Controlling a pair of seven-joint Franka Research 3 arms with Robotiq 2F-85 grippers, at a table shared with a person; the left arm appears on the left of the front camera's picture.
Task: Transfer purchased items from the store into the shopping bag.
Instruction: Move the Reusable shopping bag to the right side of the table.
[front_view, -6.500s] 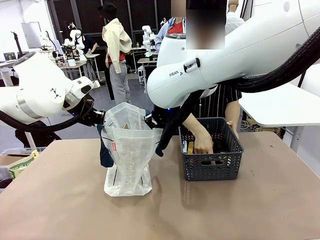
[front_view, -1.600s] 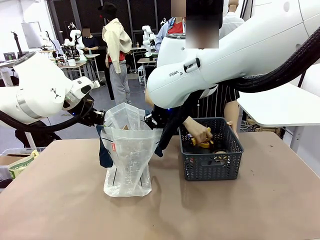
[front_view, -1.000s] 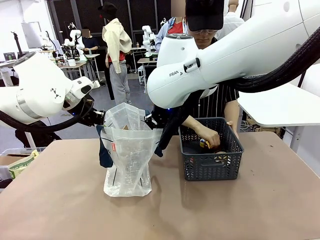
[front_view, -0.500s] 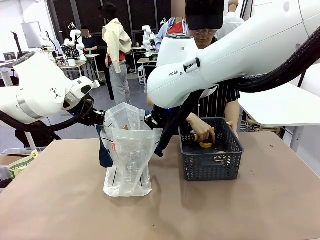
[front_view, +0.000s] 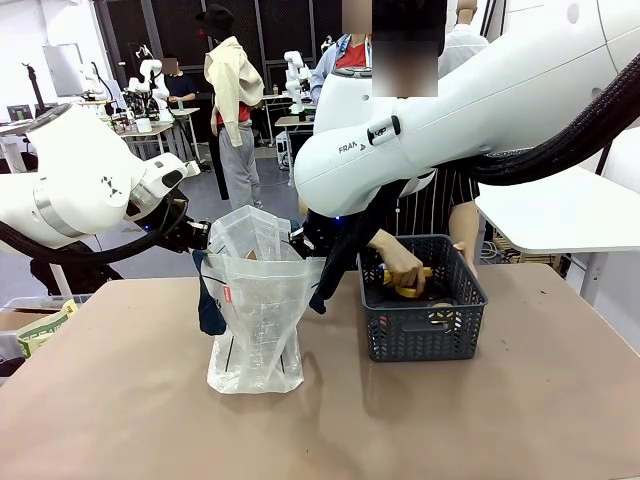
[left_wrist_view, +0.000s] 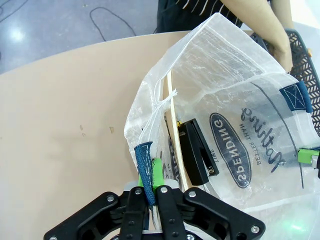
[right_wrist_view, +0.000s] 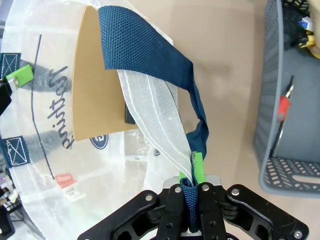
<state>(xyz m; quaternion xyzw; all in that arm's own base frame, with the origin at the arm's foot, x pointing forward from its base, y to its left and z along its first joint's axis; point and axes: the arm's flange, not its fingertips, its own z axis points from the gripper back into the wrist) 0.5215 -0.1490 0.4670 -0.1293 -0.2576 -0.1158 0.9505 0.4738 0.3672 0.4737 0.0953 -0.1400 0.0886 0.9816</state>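
Front view: the person's hand (front_view: 400, 268) is over the basket (front_view: 420, 340) holding a yellow-and-black item (front_view: 408, 290). The shopping bag (front_view: 255, 300) stands just to the robot's left of it, mouth up, so I'd guess the drop goes sideways over the rim, nearest the right arm (front_view: 480, 110). Left gripper (left_wrist_view: 149, 187) and right gripper (right_wrist_view: 191, 182) are each pinched tight on a navy strap (left_wrist_view: 145, 167), holding the mouth open. Print reads "SPENDING BETTER TIME", the red tag (right_wrist_view: 64, 179) says "daiso", and the arm shows "FRA".

One translucent whitish plastic bag (front_view: 255, 310) and one dark grey lattice basket (front_view: 420, 340) stood
Two grippers showed: left gripper (left_wrist_view: 150, 189), right gripper (right_wrist_view: 190, 188)
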